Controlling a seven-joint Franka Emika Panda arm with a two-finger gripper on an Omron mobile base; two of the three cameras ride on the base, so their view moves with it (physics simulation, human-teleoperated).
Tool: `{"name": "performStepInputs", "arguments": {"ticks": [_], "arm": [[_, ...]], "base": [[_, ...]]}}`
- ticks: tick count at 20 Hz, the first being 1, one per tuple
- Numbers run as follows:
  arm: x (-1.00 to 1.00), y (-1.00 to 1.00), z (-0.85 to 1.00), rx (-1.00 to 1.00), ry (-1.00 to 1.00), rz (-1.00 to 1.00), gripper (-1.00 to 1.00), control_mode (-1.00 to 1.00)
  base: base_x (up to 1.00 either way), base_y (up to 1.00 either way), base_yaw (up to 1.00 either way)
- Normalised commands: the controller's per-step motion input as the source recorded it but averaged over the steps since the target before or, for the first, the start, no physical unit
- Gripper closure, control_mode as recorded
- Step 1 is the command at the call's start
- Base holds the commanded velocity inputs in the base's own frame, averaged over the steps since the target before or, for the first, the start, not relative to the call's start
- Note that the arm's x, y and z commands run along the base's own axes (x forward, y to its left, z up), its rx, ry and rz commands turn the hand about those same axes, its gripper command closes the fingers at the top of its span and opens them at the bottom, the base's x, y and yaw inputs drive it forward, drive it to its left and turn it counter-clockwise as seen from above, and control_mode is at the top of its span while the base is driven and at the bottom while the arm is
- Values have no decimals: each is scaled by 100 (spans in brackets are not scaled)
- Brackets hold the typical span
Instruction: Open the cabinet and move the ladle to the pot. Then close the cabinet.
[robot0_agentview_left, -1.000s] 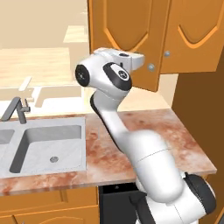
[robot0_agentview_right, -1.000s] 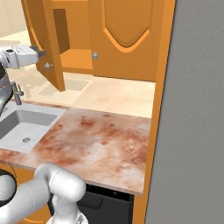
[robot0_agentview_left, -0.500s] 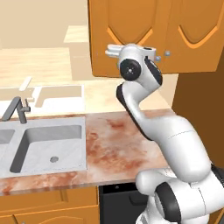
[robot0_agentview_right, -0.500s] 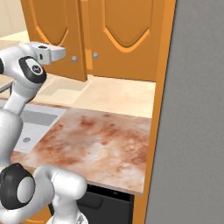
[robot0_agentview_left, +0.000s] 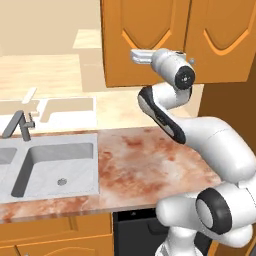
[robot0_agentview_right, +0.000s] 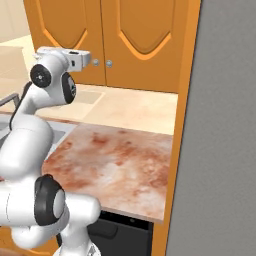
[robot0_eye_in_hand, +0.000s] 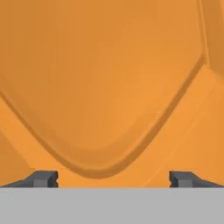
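A: Cabinet (robot0_agentview_left: 200, 40) up on the wall, both tall arched doors looking shut from where we sit, and the ladle must be somewhere we cannot see from out here.

B: Starting at the left, we have the sink (robot0_agentview_left: 55, 162) sunk into the counter, the faucet (robot0_agentview_left: 20, 125) beside it, then the mottled reddish countertop (robot0_agentview_left: 145, 160) running right under the doors.

A: And our gripper (robot0_eye_in_hand: 112, 178) is raised right up at the left door, nose to the wood. In the hand view we get the door's arched raised panel, close up, with a dark fingertip (robot0_eye_in_hand: 43, 178) at each bottom corner.

B: Jaws spread as wide as they go, nothing between them. We are holding nothing.

A: Further right, the two little round silver knobs (robot0_agentview_right: 102, 63) sit side by side where the doors meet, just beside the hand.

B: We'd judge those are the only sensible hold. A door like this is stiff and rigid, swings on its hinges, not fragile, but a smooth round knob is small and probably slippery.

A: So we'd want the fingers square either side of the knob, closed firmly, and pulled along the door's arc rather than straight out.

B: The ladle, if it is thin metal, should be light; take it by the handle.
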Motion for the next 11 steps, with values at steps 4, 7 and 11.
{"name": "performStepInputs", "arguments": {"ticks": [4,7,11], "arm": [[14,-22,7,1,0,30,-100,-100],[-9,-12,22,1,1,25,-100,-100],[-23,-2,17,0,0,18,-100,-100]], "base": [[0,0,0],[0,0,0],[0,0,0]]}}
